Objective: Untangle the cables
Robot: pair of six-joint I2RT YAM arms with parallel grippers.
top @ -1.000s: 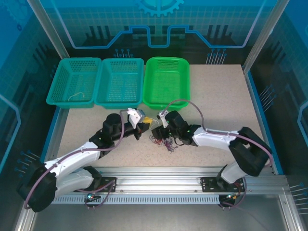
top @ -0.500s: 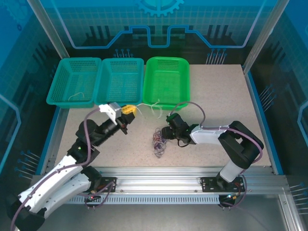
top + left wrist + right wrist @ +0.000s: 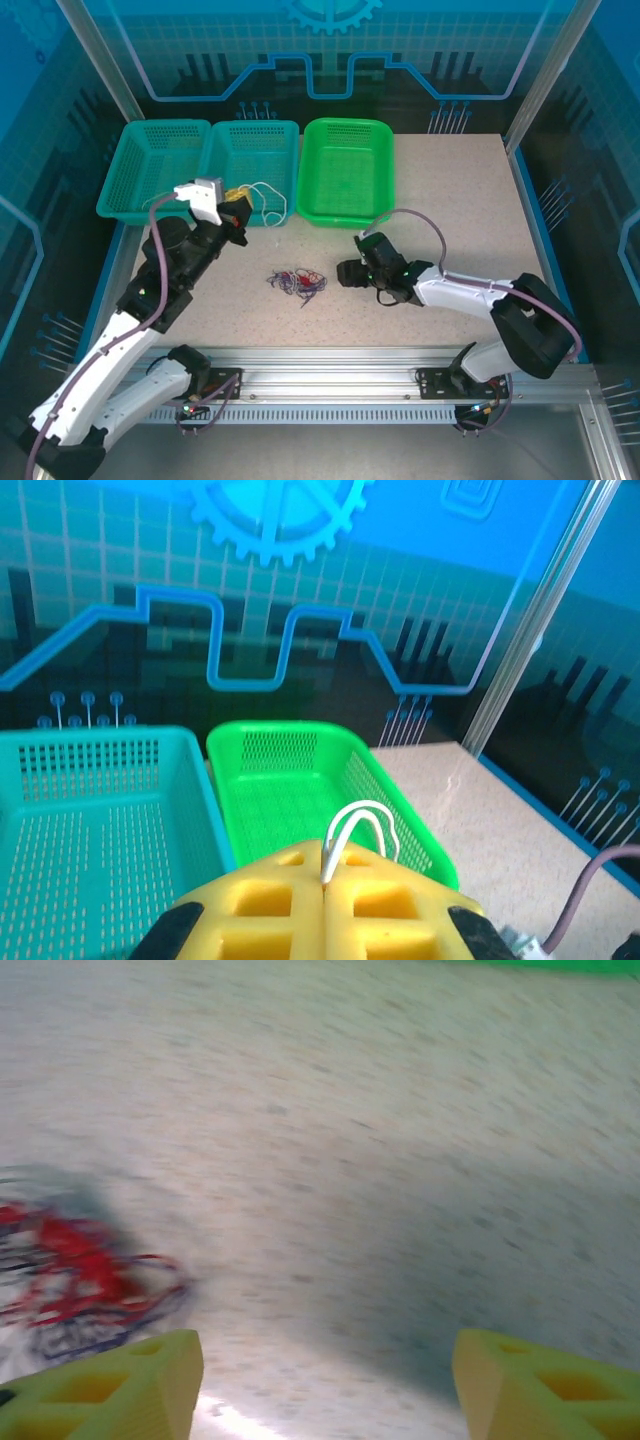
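L gripper (image 3: 325,882) pinched tight on white cable (image 3: 361,823) by near edge of mid teal basket (image 3: 252,124): release well inside. R gripper (image 3: 346,272) spread just above tabletop (image 3: 450,200), just right of red/purple clump (image 3: 298,282).

Left gripper (image 3: 240,203) swings from worktop (image 3: 450,200) centre to back-left, now at front rim of middle basket (image 3: 250,125), jaws shut on white cable (image 3: 268,200), which is now clear of clump (image 3: 298,282). Clump shifts left and flattens, now red and purple strands. Right gripper (image 3: 345,272) backs off to right of clump, jaws apart, empty.
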